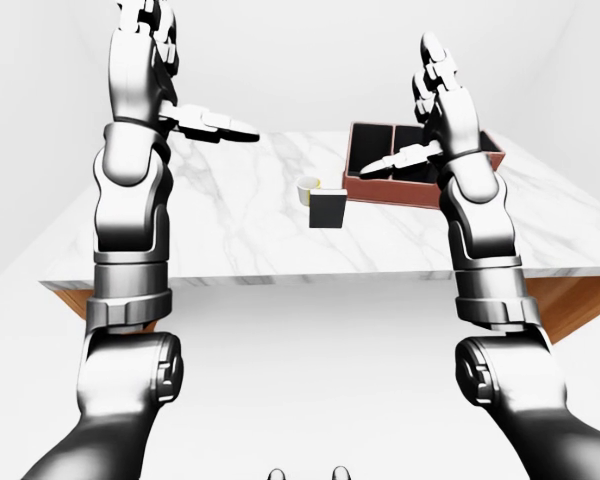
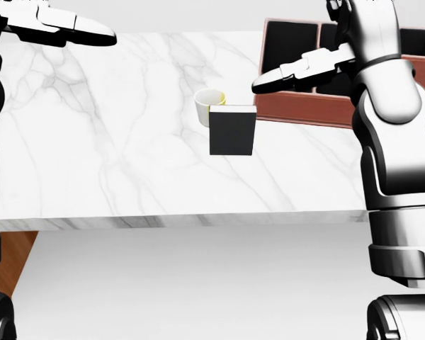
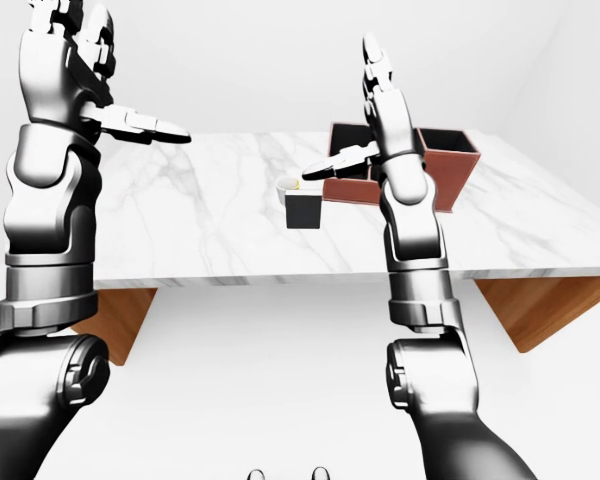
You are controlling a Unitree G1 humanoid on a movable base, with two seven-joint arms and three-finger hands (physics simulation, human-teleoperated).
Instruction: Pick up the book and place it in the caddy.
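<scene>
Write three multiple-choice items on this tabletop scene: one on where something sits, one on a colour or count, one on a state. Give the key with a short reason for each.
1. In the head view, where is the white cup relative to the book?
A. Just up and left of it, partly hidden by it
B. Inside the caddy
C. At the table's bottom edge

2. What colour is the outside of the caddy?
A. Blue
B. Reddish brown
C. Yellow

3. What are the hands doing?
A. The right hand grips the book
B. The left hand grips the cup
C. Both are open, raised above the table and holding nothing

Key: 1 A, the cup peeks out from the book's upper left corner. 2 B, its wall is reddish brown around black compartments. 3 C, the left hand and right hand show straight fingers clear of every object.
</scene>
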